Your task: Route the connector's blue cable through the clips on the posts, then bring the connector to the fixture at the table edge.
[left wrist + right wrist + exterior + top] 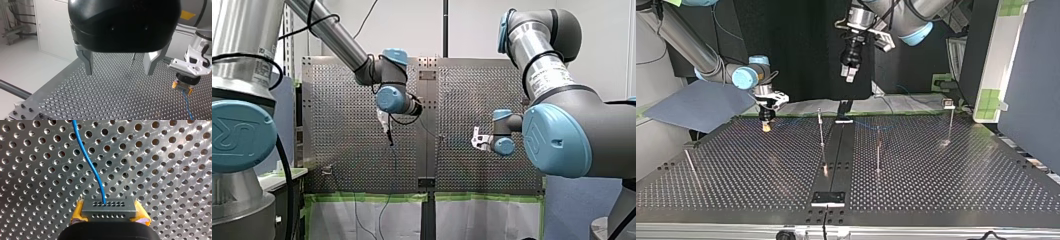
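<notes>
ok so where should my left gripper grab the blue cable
Probably the bare stretch of blue cable just beyond the connector, which my right gripper holds. It trails thin and low over the table, so bring the open left gripper down from above, fingers straddling it.

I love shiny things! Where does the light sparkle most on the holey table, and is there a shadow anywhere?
Top view: the perforated table glints warmly at the feet of the middle posts. Right wrist view: bright rings shine round the holes beside the blue cable. Left wrist view: a faint dark patch lies on the table under my left gripper.
</notes>
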